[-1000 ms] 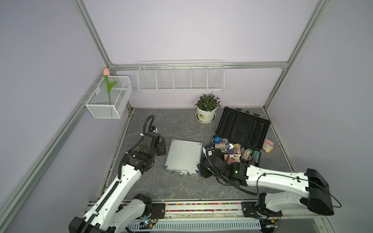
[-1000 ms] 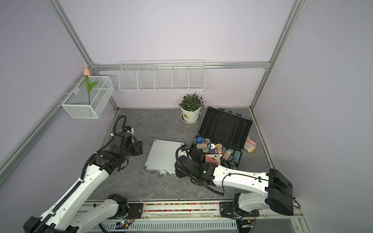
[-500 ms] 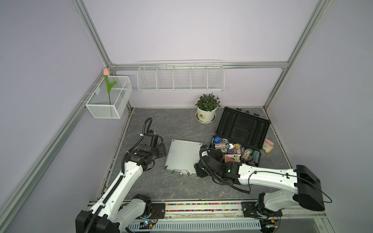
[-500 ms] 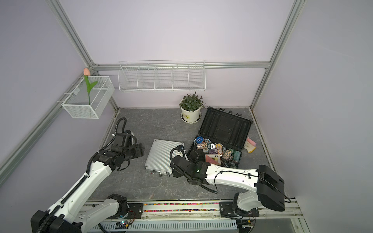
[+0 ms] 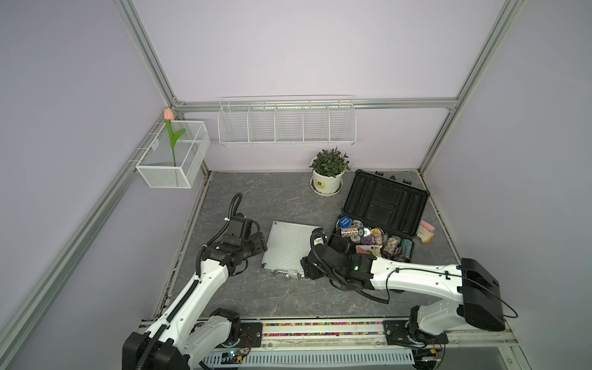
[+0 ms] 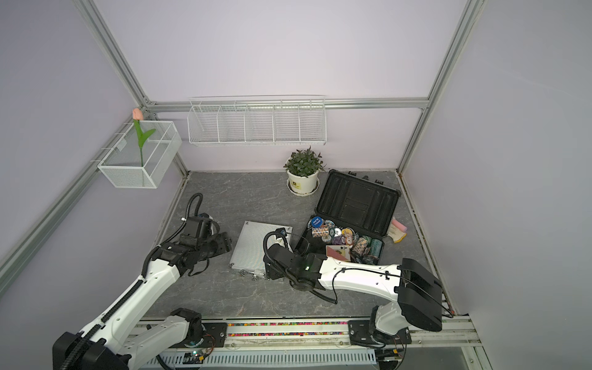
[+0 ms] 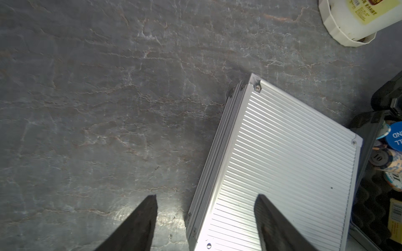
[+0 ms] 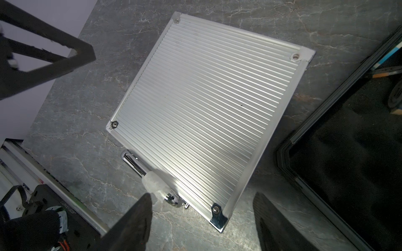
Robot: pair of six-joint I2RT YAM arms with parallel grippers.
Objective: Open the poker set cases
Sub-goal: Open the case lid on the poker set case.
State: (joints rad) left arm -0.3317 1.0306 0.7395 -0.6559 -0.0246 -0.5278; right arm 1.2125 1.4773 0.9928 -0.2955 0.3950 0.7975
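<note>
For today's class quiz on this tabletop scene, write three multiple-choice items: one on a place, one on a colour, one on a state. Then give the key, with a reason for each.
1. Where does the potted plant stand?
A. near the back wall, beside the dark case
B. on the front rail
C. in a wall basket

2. What colour is the round disc lying on the chips?
A. red
B. blue
C. green

3. The silver case is:
A. shut, lying flat
B. open, lid raised
C. standing on edge

Key: 1 A, its pot sits next to the raised lid. 2 B, it is blue with white lettering. 3 A, its ribbed top lies level.
</note>
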